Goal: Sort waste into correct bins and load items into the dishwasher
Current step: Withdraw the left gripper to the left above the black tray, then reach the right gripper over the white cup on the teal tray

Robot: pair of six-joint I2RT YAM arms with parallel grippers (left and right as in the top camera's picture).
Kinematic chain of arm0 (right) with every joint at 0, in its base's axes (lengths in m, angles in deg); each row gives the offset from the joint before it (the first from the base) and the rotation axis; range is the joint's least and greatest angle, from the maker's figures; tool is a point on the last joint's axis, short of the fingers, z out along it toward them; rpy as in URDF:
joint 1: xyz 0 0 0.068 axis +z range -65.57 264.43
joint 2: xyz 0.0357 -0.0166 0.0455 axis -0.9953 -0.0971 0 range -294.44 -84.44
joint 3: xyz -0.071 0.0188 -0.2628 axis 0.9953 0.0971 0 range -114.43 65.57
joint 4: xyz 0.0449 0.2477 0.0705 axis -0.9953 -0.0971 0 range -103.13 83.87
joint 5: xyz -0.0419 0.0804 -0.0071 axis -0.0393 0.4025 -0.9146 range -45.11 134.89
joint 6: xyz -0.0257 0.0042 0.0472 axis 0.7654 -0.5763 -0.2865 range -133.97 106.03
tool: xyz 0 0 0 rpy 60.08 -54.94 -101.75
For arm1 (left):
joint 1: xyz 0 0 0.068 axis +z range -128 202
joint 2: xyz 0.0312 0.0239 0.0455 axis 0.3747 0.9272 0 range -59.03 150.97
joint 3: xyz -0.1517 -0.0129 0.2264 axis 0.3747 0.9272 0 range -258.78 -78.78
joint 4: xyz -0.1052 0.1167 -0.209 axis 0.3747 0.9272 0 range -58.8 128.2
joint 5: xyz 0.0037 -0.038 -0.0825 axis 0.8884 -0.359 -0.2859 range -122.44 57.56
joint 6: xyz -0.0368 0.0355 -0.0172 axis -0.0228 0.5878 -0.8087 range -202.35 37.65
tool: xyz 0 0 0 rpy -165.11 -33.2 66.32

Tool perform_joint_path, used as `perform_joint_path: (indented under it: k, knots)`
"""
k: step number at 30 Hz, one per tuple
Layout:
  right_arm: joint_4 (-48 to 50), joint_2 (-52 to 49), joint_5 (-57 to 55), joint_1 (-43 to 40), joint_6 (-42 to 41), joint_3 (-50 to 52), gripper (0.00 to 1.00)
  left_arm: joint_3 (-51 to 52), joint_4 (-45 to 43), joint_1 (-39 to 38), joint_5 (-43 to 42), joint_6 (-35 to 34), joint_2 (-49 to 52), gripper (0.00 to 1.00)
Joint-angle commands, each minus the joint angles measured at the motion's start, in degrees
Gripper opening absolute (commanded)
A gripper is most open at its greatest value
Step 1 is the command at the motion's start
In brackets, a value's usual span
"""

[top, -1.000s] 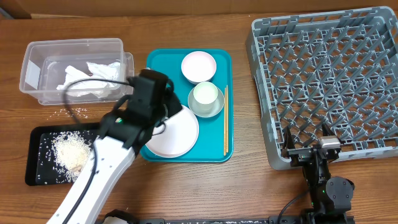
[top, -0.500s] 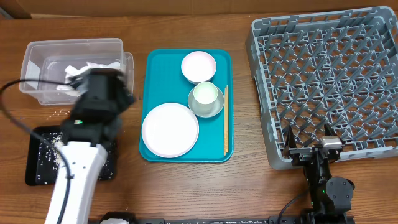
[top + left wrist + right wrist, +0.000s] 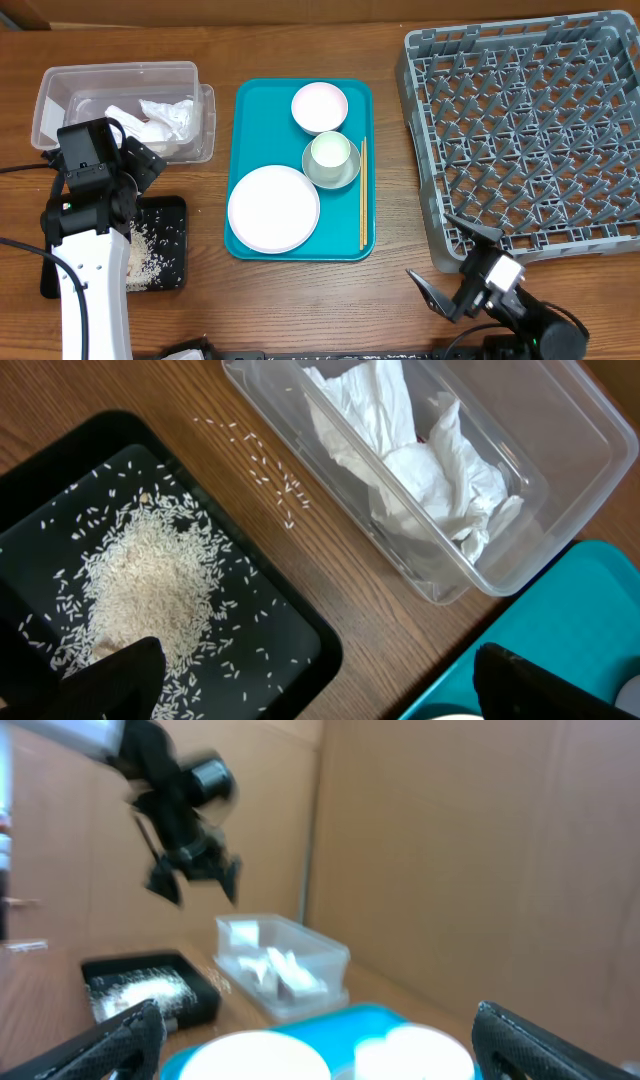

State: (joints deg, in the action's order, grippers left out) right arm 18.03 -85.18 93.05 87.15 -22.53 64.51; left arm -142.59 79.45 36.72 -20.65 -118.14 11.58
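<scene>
Hovering above the black tray (image 3: 40, 490), the left pincer (image 3: 325, 680) stands wide with nothing between its fingers. A heap of rice (image 3: 150, 580) lies in that tray, and loose grains (image 3: 270, 480) are scattered on the desk (image 3: 300, 300) between the tray and the clear tub (image 3: 50, 110). Crumpled napkins (image 3: 160, 120) lie inside the tub. On the teal tray (image 3: 255, 110) sit a white plate (image 3: 273, 208), a pink bowl (image 3: 319, 106) and a small cup (image 3: 330, 150) set in a metal bowl (image 3: 347, 176), with chopsticks (image 3: 362, 195) along the right side. The right pincer (image 3: 450, 262), also wide and empty, hangs near the front left corner of the grey dish rack (image 3: 520, 130).
</scene>
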Motion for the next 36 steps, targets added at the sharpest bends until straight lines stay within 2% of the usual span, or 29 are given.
perform_joint_path:
  k: [1, 4, 6, 10, 15, 19, 25, 29, 36]
  knots:
    - [6.10, 0.57, -4.96, 0.22, -11.39, 0.59, 1.00, -0.85, -0.07, 0.22, -0.94, 0.90, -0.55, 1.00]
    - [14.91, 0.57, -16.63, 0.22, -19.61, 0.55, 1.00, -0.85, -0.09, 0.22, -0.94, 0.90, -0.55, 1.00]
    - [18.12, 0.57, -24.04, 0.22, -22.21, -0.02, 1.00, -0.85, -0.04, 0.22, -0.90, 0.94, -0.55, 1.00]
    - [17.49, -0.13, -35.60, 0.20, -23.63, -4.61, 1.00, -0.85, -0.07, 0.22, -0.90, 1.11, -0.55, 1.00]
    - [11.34, -6.25, -36.30, 0.22, -22.95, -14.05, 1.00, -0.85, -0.07, 0.22, -0.92, 1.11, -0.55, 1.00]
    - [3.78, -16.92, -27.10, 0.22, -17.09, -24.55, 1.00, -0.85, -0.07, 0.22, -0.92, 1.11, -0.55, 1.00]
    - [-11.41, -38.75, -11.54, 0.44, -10.19, -44.22, 0.99, -0.85, -0.04, 0.22, -0.92, 1.11, -0.55, 1.00]
    - [-23.63, -53.68, -10.36, 3.87, -4.20, -58.66, 1.00, -0.85, -0.04, 0.22, -0.92, 1.11, -0.55, 1.00]
    - [-54.95, -80.39, -13.20, 17.46, 9.73, -88.17, 1.00, -0.85, -0.07, 0.22, -0.92, 1.11, -0.55, 1.00]
